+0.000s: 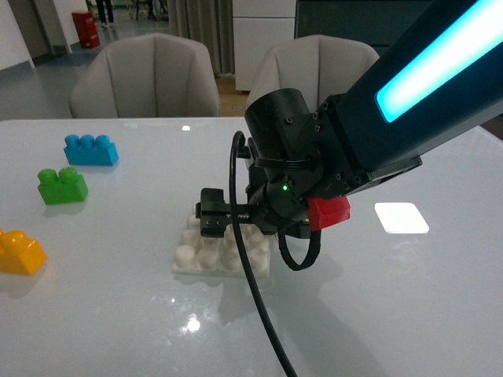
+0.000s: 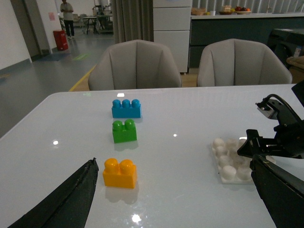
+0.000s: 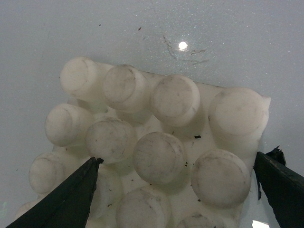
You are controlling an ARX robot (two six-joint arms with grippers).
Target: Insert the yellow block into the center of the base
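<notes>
The yellow block [image 1: 20,251] lies alone near the table's left front edge. In the left wrist view the yellow block [image 2: 120,173] sits just ahead of my open left gripper [image 2: 175,199], nearer its left finger and not between the fingers. The white studded base [image 1: 220,251] rests mid-table. My right gripper [image 1: 216,224] hangs over the base, open and empty. From the right wrist, the base [image 3: 156,142] fills the view close below the right gripper [image 3: 175,190], one dark finger [image 3: 66,199] on either side. The left gripper is outside the front view.
A green brick [image 1: 62,186] and a blue brick [image 1: 91,149] stand at the left rear of the table. A bright white patch [image 1: 402,217] lies to the right. A black cable [image 1: 251,290] hangs from the right arm towards the front. Two chairs [image 1: 145,78] stand behind.
</notes>
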